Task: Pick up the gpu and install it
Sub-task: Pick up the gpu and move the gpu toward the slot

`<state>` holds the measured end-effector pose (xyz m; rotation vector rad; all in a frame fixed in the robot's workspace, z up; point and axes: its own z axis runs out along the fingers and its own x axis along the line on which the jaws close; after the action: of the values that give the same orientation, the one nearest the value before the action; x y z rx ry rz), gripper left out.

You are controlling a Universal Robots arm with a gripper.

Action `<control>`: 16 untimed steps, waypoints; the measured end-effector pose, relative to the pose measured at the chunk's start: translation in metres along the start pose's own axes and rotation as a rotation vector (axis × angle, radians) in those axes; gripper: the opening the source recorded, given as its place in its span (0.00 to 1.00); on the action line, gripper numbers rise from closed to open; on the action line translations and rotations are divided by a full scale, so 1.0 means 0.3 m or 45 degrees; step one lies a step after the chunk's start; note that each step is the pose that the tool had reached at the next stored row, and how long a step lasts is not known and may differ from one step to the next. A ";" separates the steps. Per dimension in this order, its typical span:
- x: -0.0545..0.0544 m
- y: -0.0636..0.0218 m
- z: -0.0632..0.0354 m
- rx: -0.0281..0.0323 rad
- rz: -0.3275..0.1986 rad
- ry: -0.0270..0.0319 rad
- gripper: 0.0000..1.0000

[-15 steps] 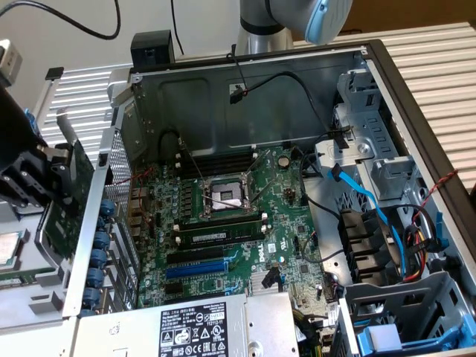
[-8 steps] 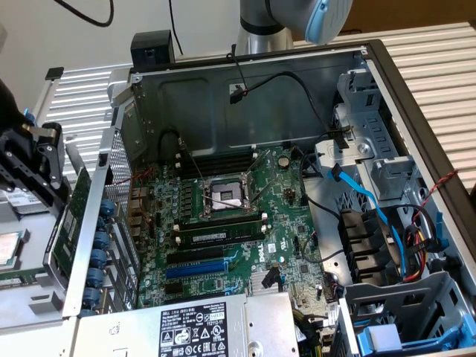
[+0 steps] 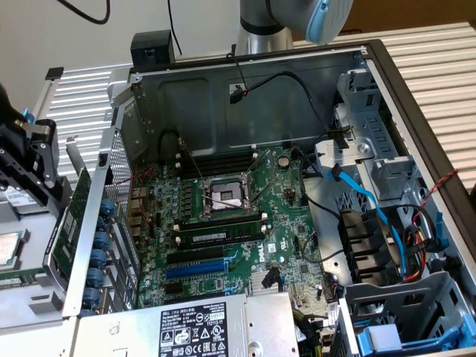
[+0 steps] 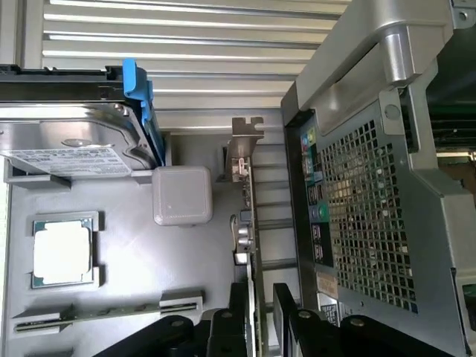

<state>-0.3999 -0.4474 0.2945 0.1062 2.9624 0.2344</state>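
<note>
Gripper (image 4: 260, 296) open around the gpu (image 4: 241, 166), just beside the perforated case wall (image 4: 364, 216); power-supply label (image 3: 195, 331) print too small.

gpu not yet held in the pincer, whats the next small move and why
Probably lower the open pincer a little, lined up on the gpu, then close it. The pincer seems to be open around the gpu, which stands edge-on outside the computer case, close beside its perforated rear wall. The motherboard with its slots lies inside, past that wall. Gripping the card first should let it be lifted clear of the wall's rim.

The gpu (image 3: 73, 219) is green, the motherboard (image 3: 286, 223) green, the case grille (image 4: 364, 216) silver and perforated.
</note>
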 end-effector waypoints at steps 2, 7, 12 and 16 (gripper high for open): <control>0.000 0.000 0.001 0.0202 -0.001 0.0132 0.29; -0.004 0.002 0.002 0.1080 -0.012 0.0330 0.29; -0.004 0.003 0.003 0.1570 -0.019 0.0347 0.29; -0.005 0.006 -0.001 0.2229 -0.028 0.0403 0.29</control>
<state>-0.3983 -0.4458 0.2953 0.0922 3.0087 -0.0269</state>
